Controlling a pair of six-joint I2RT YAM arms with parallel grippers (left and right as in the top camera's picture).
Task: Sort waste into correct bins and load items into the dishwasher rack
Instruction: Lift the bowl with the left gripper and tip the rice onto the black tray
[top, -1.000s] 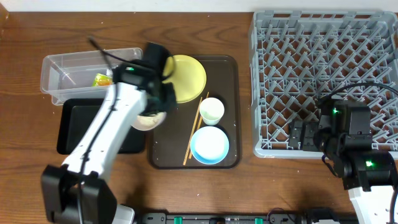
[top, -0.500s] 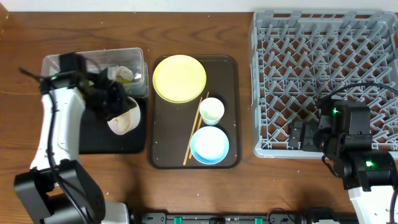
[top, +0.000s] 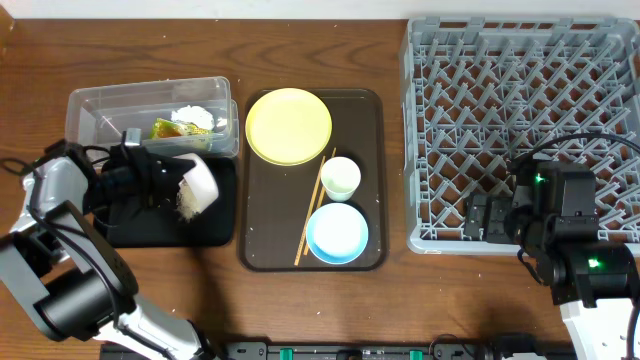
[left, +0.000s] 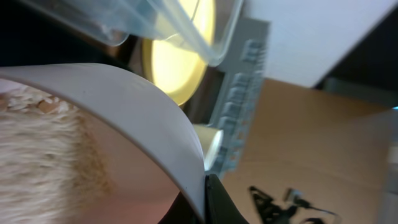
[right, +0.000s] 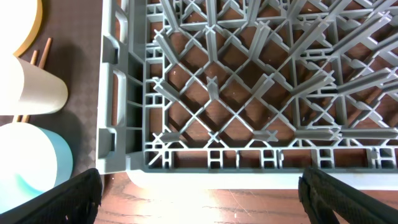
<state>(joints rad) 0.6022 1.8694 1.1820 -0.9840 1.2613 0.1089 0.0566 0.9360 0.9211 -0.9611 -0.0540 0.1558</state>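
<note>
Left hand (top: 150, 178) clamps white bowl (top: 198, 185) rim, tipped sideways over black tray (top: 215, 236), apparently to shed rice scraps (left: 43, 149); right hand (top: 483, 216) idle, fingers spread.

Two bowls (top: 337, 232), one plate (top: 288, 125), one cup (top: 341, 178), two chopsticks (top: 311, 218), one tub (top: 100, 110), two trays (top: 150, 230) and one rack (top: 415, 120) are showing.

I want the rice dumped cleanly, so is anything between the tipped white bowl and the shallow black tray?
Nothing visible. The left claw holds the round white bowl tilted over the right end of the shallow black rectangular tray.
</note>
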